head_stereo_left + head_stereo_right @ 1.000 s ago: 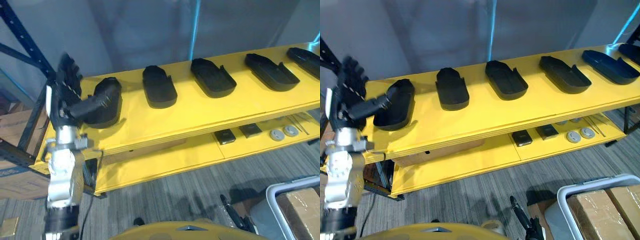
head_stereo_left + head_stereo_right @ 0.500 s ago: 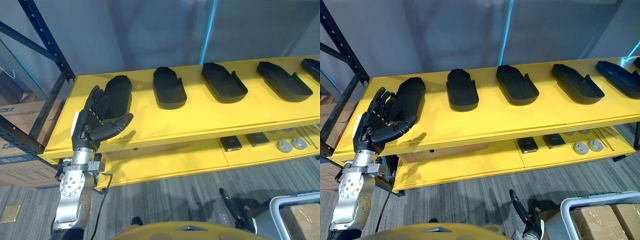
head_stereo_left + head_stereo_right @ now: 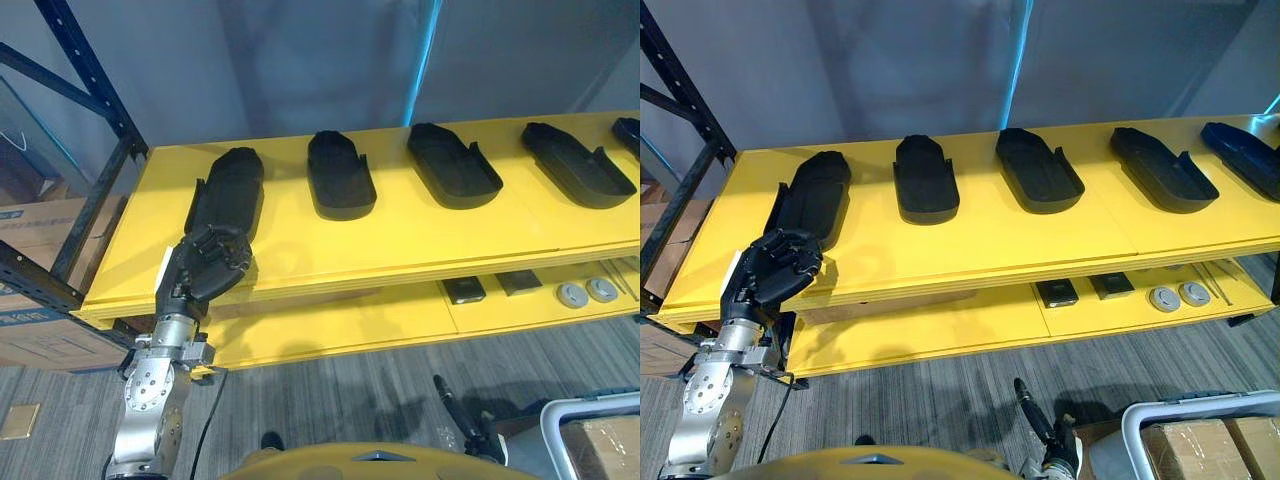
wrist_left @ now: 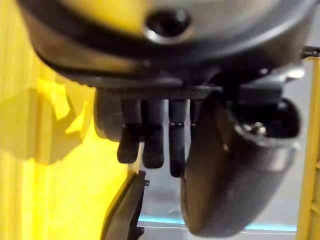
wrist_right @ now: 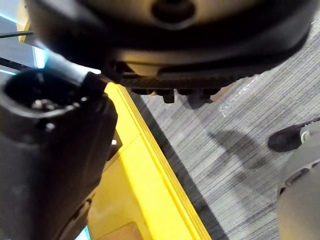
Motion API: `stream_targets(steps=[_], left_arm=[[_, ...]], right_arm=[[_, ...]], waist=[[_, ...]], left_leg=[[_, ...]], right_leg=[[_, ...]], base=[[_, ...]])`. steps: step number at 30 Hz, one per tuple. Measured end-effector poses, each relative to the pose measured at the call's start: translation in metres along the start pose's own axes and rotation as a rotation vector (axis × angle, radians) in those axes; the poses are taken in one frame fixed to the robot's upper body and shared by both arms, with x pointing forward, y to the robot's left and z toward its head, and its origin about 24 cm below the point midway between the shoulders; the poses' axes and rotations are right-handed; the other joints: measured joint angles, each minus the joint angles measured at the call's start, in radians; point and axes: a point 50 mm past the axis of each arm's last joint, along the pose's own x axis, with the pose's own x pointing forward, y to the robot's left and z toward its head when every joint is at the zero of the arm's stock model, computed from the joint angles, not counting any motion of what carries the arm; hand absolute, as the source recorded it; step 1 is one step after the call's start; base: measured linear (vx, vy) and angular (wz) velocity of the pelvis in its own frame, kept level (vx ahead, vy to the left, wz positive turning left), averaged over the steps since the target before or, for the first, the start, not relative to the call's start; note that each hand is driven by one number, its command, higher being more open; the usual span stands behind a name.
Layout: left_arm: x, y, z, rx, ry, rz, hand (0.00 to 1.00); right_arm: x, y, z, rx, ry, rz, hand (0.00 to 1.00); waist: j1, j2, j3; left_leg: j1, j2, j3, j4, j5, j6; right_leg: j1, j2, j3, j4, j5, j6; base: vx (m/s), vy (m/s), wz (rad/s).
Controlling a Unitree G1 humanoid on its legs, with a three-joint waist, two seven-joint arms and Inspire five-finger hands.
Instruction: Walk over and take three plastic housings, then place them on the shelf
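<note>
The leftmost plastic housing (image 3: 228, 186) lies flat, aligned with the other housings (image 3: 341, 176) for stable storage, beside the left hand (image 3: 208, 268), curled on nothing; right hand (image 5: 55, 150) state indeterminate.

The plastic housings (image 3: 341, 180) are black and matt, with smooth moulded shells. The shelf (image 3: 400, 235) is a smooth yellow-painted board with a soft sheen. At ten o'clock, the rack upright (image 3: 90, 70) is dark blue painted metal. The floor (image 3: 380, 395) is grey ribbed carpet, rough-looking. At five o'clock, a cardboard box (image 3: 1200, 450) wears shiny clear wrap. At eight o'clock, the left hand (image 3: 205, 265) is matt dark plastic.
</note>
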Motion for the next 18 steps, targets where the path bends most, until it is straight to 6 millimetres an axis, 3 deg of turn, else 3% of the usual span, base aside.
stream_targets(steps=[18], left_arm=[[-0.005,0.011,-0.022,-0.031,0.135,0.118,0.00]], right_arm=[[0.003,-0.001,0.004,0.022,-0.003,-0.009,1.00]], waist=[[-0.003,0.001,0.005]], left_leg=[[0.010,0.000,0.006,0.000,-0.012,-0.010]], right_leg=[[0.014,0.001,0.001,-0.016,-0.001,0.000]], base=[[0.01,-0.003,0.00]])
